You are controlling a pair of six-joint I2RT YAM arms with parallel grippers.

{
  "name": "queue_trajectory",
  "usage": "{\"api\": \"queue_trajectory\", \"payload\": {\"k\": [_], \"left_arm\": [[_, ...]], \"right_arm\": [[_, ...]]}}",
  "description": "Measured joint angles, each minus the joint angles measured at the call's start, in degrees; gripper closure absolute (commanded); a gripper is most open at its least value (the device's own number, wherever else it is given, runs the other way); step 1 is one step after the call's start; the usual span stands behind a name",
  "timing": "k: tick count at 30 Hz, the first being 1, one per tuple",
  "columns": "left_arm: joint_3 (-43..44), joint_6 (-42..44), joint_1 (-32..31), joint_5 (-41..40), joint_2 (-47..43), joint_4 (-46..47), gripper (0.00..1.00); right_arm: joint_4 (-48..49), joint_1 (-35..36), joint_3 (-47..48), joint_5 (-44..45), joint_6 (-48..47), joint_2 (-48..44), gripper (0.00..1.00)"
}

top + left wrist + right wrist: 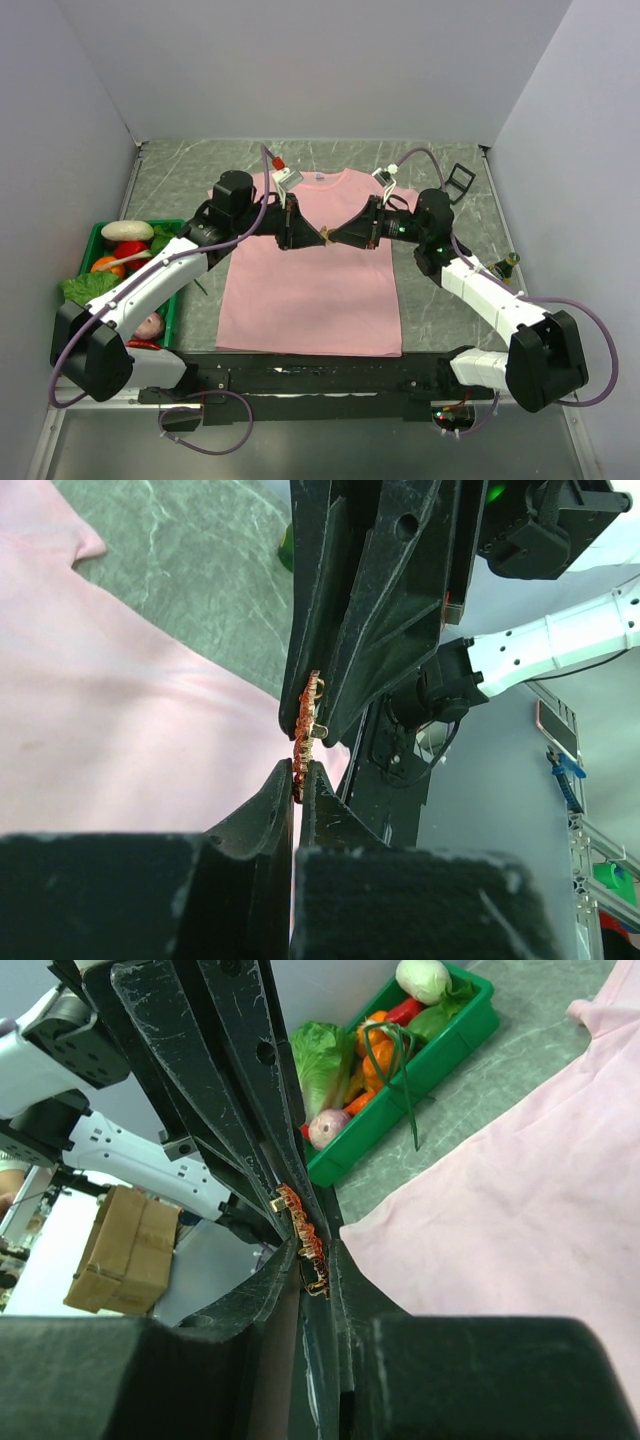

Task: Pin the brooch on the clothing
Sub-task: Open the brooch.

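The light pink T-shirt (310, 290) lies flat on the table, collar to the far side. Both grippers meet tip to tip high above its chest. The tiny orange-red brooch (326, 237) is pinched between them. In the left wrist view my left gripper (298, 772) is shut on the lower end of the brooch (303, 730), over the shirt (120, 740). In the right wrist view my right gripper (318, 1260) is closed on the brooch (305, 1235), its gold pin hardware showing, with the shirt (520, 1190) below. In the top view the left gripper (318, 235) and right gripper (334, 237) touch noses.
A green crate (96, 238) of toy vegetables stands at the left table edge; it also shows in the right wrist view (478, 1028). A black clip-like object (460, 181) lies beyond the shirt's right sleeve. A small dark bottle (509, 263) stands near the right wall.
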Motion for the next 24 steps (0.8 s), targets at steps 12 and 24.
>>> {"api": "queue_trajectory", "payload": {"k": [12, 24], "left_arm": [[0.4, -0.3, 0.1, -0.9, 1.4, -1.6, 0.99], [0.5, -0.9, 0.9, -0.3, 2.9, -1.7, 0.99]], "right_arm": [[-1.6, 0.1, 0.0, -0.2, -1.5, 0.8, 0.71], [-3.4, 0.7, 0.0, -0.1, -2.3, 0.6, 0.5]]}}
